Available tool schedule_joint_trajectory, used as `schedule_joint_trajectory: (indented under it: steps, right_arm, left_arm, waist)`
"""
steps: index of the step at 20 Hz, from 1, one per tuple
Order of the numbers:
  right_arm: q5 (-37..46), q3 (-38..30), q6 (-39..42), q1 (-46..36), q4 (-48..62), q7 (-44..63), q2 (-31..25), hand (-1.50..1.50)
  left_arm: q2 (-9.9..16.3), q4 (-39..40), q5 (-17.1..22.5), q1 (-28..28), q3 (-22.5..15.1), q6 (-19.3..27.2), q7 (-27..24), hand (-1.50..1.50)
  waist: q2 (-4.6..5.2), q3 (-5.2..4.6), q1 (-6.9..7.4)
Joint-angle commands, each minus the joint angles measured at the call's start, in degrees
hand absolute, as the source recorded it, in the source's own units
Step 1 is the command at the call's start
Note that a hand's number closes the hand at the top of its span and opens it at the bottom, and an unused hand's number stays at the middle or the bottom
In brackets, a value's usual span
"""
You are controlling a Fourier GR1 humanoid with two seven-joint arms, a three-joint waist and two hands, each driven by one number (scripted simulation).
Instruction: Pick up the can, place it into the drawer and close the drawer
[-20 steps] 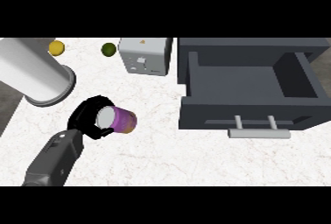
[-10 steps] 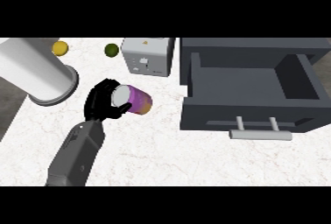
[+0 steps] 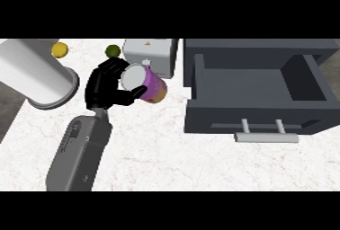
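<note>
Left of the open drawer (image 3: 256, 87), above the white marbled counter (image 3: 172, 157), the left hand (image 3: 106, 87) holds the purple can (image 3: 147, 84), its black fingers and thumb curled round the can's body so that the pale lid end tips up toward the view. The can appears lifted off the counter, tilted, and sits just beside a light grey toaster (image 3: 154, 56) that stands behind it; it is near the drawer's left wall but not yet over the cavity. A large white cylinder (image 3: 33, 74) lies to the hand's far side, with a yellow fruit (image 3: 60, 49) and a green fruit (image 3: 114, 50) at the counter's back edge. The right hand shows nowhere. The pick-up looks done, and the carry to the drawer is the step in hand. Next, the hand would need to travel to the right, keep the can high enough to pass over the drawer's dark grey side wall, bring it above the bare floor inside, lower and let go. After that, the drawer front with its light bar handle (image 3: 266, 134) must be pushed back to shut the drawer.
</note>
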Motion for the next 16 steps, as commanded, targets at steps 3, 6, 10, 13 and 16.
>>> schedule_joint_trajectory:
  steps: [3,6,10,13,16]
  right_arm:
    - [-1.4,-0.3,-1.7,-1.3,-2.1,3.0,-0.5,-1.50]
    - [1.9,2.0,-1.9,-1.7,-2.3,2.5,0.5,-1.50]
    - [1.6,0.5,4.0,-1.8,6.4,-4.1,0.5,-1.50]
    - [1.7,3.8,-3.4,-2.7,-0.9,1.7,0.5,-1.50]
    - [2.4,3.3,-1.7,-4.1,1.0,1.3,0.5,-1.50]
  left_arm:
    - [-0.3,-14.7,-2.2,-1.3,-4.7,8.6,11.6,1.50]
    - [-0.3,-16.3,-1.4,-4.0,-11.4,16.7,14.5,1.50]
    - [-0.3,-10.5,-2.9,-10.9,-8.2,16.9,14.5,1.50]
    - [-0.3,-14.6,-3.5,-12.7,-12.3,20.7,19.5,1.50]
    - [-0.3,-6.4,-1.7,-18.0,-10.6,20.9,16.3,1.50]
  waist:
    - [0.41,-0.06,-0.78]
    - [0.51,-0.07,-1.09]
    - [0.65,-0.03,-1.61]
    - [0.62,-0.07,-1.37]
    - [0.79,-0.07,-1.71]
